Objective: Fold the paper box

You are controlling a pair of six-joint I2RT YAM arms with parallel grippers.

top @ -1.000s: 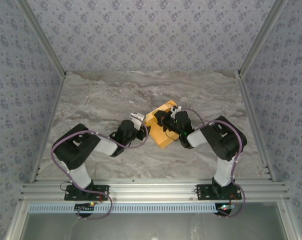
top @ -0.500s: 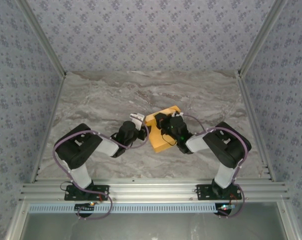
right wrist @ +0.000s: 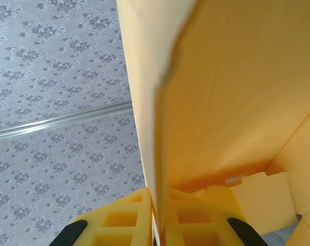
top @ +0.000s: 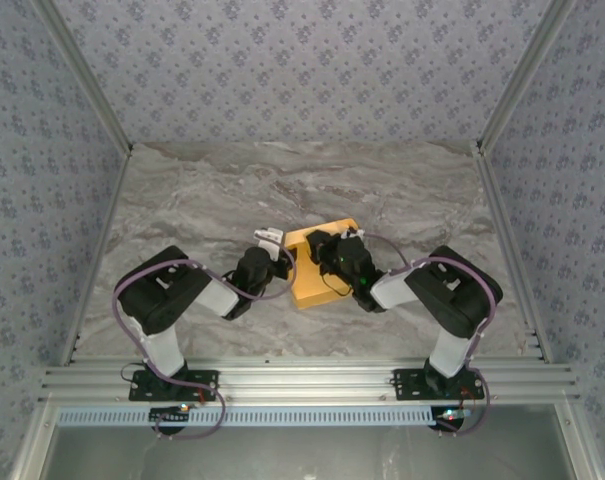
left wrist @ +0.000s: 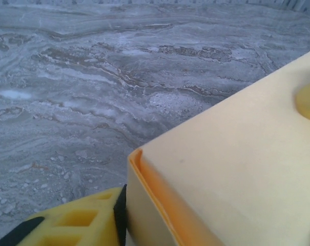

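The orange-yellow paper box (top: pixel 310 287) sits mid-table between the two arms. My right gripper (top: pixel 323 250) reaches over it from the right. In the right wrist view its yellow fingers (right wrist: pixel 129 215) are shut on a thin upright wall of the box (right wrist: pixel 231 97), with the box's inside beyond. My left gripper (top: pixel 279 258) is at the box's left edge. In the left wrist view one yellow finger (left wrist: pixel 83 223) has its black pad against the side of the box (left wrist: pixel 236 169) near a corner. The other finger is hidden behind the box.
The grey marbled table (top: pixel 202 200) lies open to the far side and the left. Aluminium rails (top: pixel 302 380) run along the near edge and up both sides. Patterned walls (top: pixel 302 70) enclose the space.
The box has swung from a diagonal to a squarer pose and shifted slightly left and nearer. The right gripper moved with it. The left gripper stayed almost still at the box's left side.
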